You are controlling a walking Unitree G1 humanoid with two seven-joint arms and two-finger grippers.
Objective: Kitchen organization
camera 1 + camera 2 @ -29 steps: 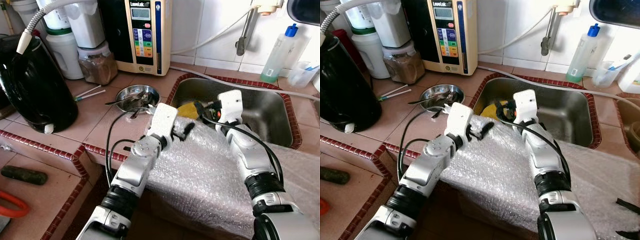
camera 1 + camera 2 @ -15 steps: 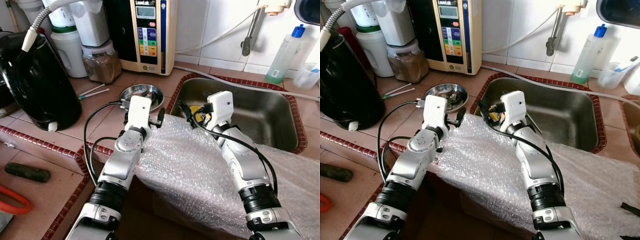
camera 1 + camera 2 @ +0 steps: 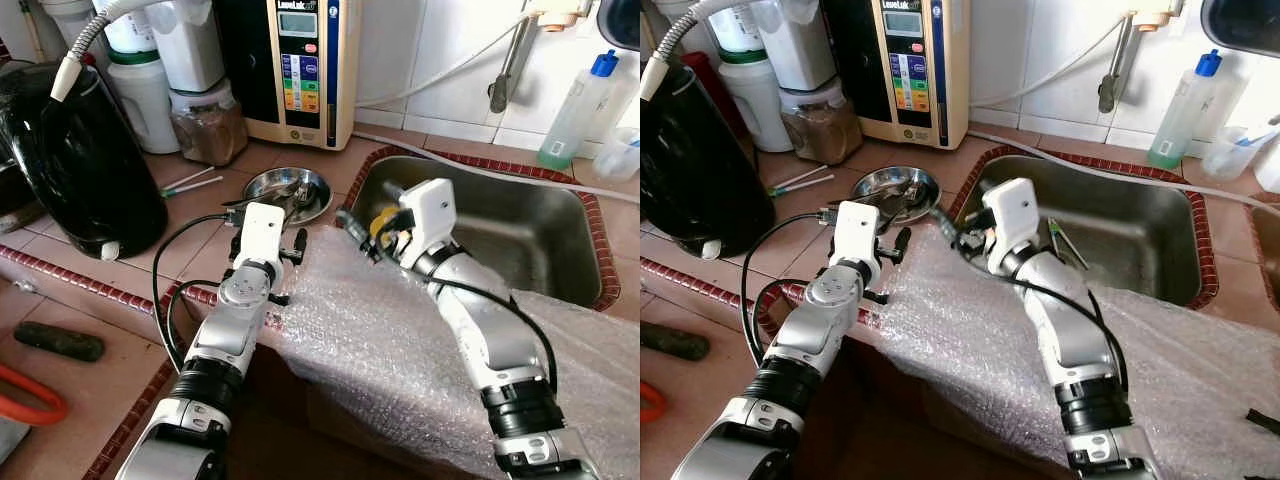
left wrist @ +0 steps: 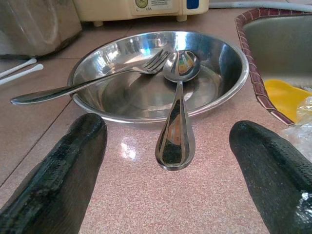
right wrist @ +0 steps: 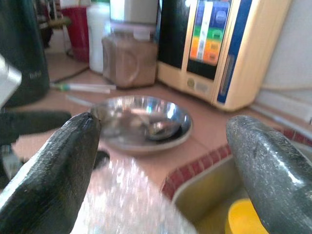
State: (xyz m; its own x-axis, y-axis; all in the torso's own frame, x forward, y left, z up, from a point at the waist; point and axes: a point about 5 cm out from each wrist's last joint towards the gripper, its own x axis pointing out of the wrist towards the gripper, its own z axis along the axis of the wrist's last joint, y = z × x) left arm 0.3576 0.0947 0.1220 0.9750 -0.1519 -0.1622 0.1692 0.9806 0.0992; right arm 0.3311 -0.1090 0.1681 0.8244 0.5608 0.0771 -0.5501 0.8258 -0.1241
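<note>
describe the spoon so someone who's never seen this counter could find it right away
Start at the steel sink and look to the tiled counter on its left, where a shallow steel bowl sits. The spoon rests in it beside a fork. Its head is rounded, without tines, and its handle hangs over the rim toward the open left gripper.

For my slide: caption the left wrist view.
Open left gripper faces a steel bowl holding a fork and spoon.

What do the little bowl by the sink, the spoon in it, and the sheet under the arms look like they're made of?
Bowl: looks like polished stainless steel, mirror reflections.
Spoon: the same shiny metal, its handle reflecting the room.
Sheet: clear plastic bubble wrap, with a dimpled, translucent surface.
</note>
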